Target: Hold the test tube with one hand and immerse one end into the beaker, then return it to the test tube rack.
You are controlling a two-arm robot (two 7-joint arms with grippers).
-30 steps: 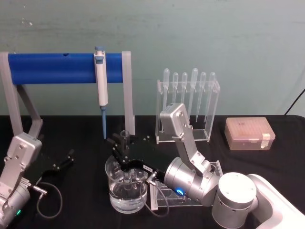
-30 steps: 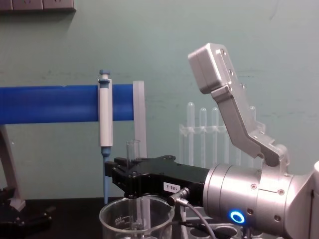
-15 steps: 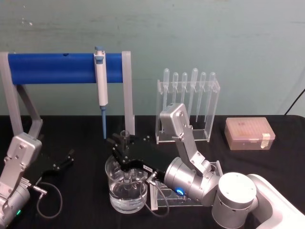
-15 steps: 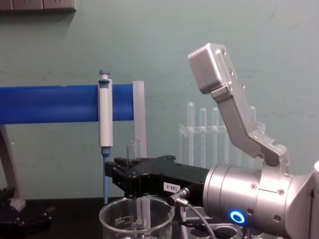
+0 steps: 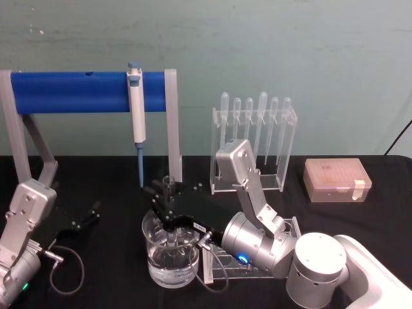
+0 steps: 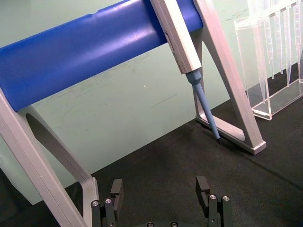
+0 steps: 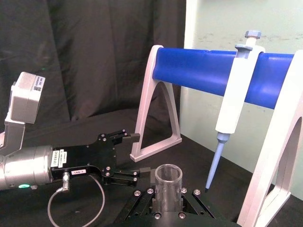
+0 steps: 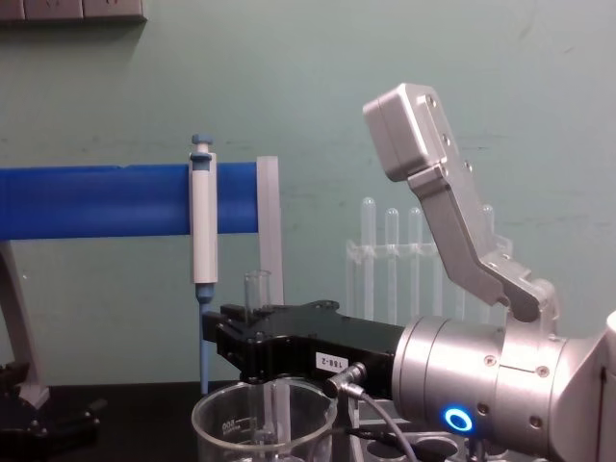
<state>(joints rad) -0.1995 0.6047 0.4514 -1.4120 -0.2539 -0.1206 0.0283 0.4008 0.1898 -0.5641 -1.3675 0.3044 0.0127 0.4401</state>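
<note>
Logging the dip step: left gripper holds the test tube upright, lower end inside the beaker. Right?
Wrong arm. The right gripper holds the test tube upright, lower end inside the beaker; the head view shows it. The left gripper sits open, off to the left.

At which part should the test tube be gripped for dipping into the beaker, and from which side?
Grip the test tube below its open rim, coming level from the side. It stands upright and slim, its lower end inside the beaker, so only the top is free. The right tool is shut on it there. The left tool lies far left.
</note>
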